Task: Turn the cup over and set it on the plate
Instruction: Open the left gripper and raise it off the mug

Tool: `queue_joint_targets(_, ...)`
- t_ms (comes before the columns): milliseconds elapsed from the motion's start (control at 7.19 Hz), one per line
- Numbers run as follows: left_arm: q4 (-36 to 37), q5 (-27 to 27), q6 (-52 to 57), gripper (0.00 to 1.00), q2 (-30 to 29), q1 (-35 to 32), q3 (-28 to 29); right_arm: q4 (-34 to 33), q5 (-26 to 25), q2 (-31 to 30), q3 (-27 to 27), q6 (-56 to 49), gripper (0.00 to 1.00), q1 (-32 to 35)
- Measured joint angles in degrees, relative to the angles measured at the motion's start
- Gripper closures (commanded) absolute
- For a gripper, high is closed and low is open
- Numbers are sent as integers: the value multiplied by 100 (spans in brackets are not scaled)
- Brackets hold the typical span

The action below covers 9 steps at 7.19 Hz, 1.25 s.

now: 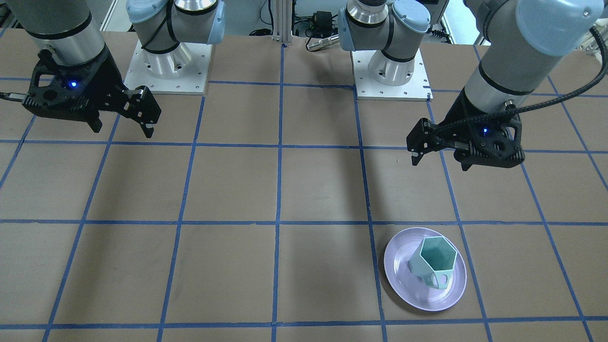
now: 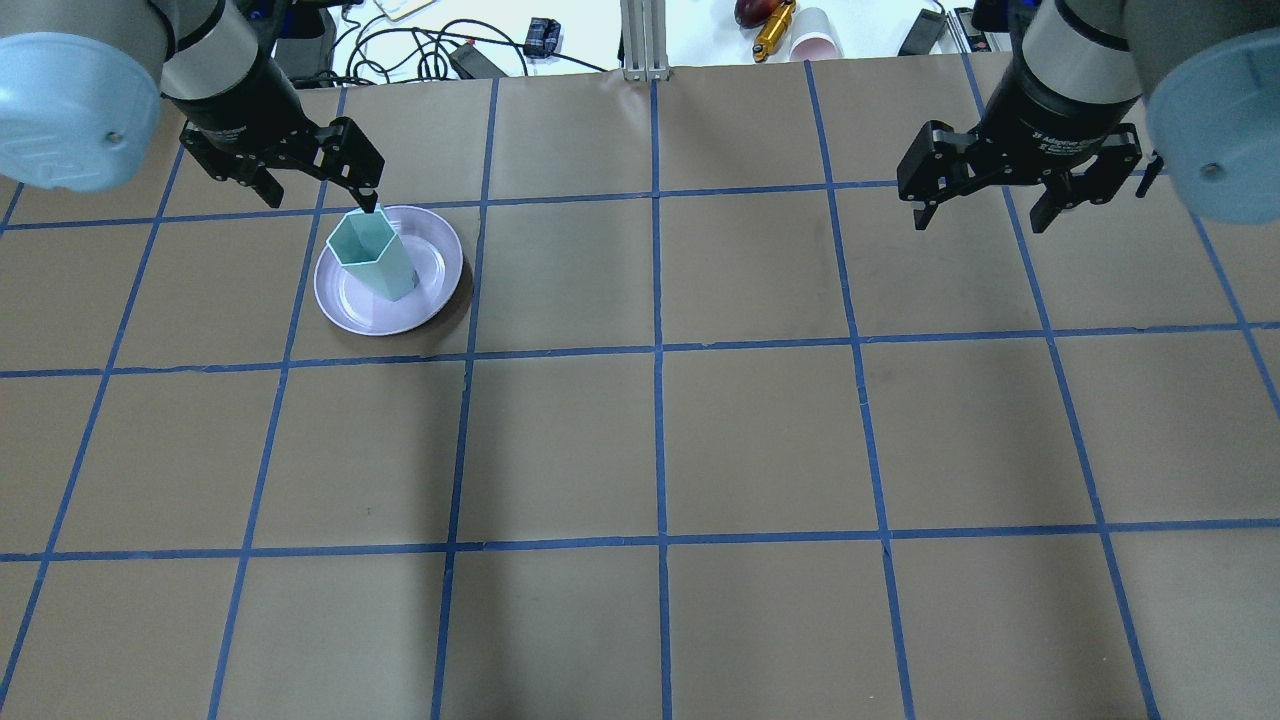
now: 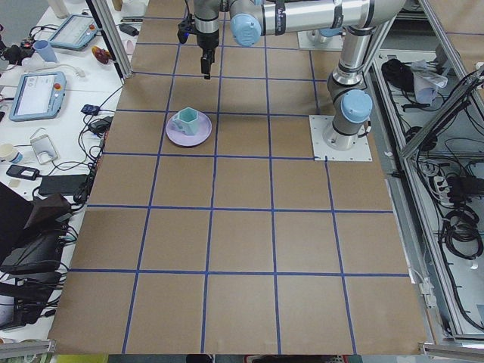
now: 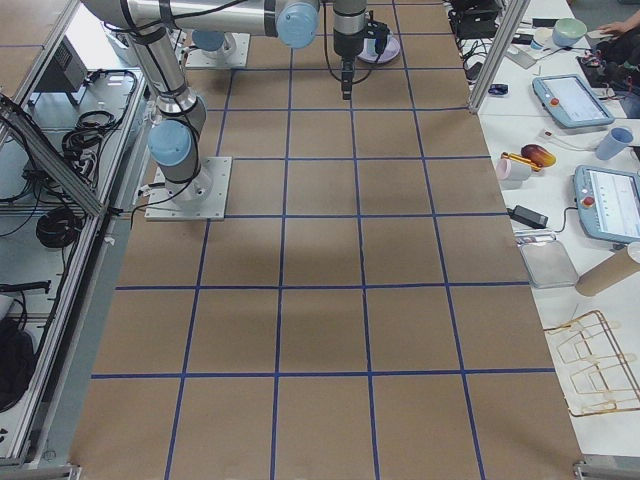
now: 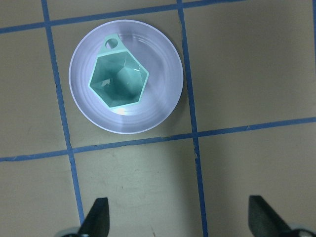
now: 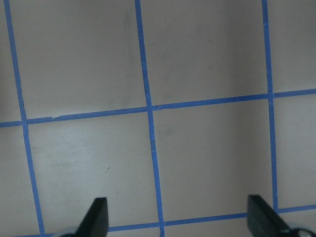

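Brown-paper table, blue tape grid. Plate lies at about 10 o'clock from the table centre in the overhead view. Cup stands on it mouth up, near the middle; in the left wrist view the handle points to 11 o'clock.

Left gripper: jaws wide, nothing held, raised, off the plate's rim at 11 o'clock in the overhead view. Right gripper: jaws wide, nothing held, over bare table at 2 o'clock.

Judgement: task looks done.

Risks:
- One left fingertip overlaps the cup's rim in the overhead view; the wrist view shows clear air. A low sweep across the plate could clip the rim.
- Cup tapers to a narrow base, so a knock would likely tip it.
- Glossy plate: cup may slide if nudged.
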Motion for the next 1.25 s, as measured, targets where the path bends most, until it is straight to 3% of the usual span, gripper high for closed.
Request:
queue_joint_targets(835, -933, 10, -226, 0, 1, -224, 616, 0, -2, -4, 0, 0, 0, 0)
queue_joint_targets(1252, -1139, 48, -398, 0, 285, -268, 248, 0, -3, -2, 0, 0, 0, 0)
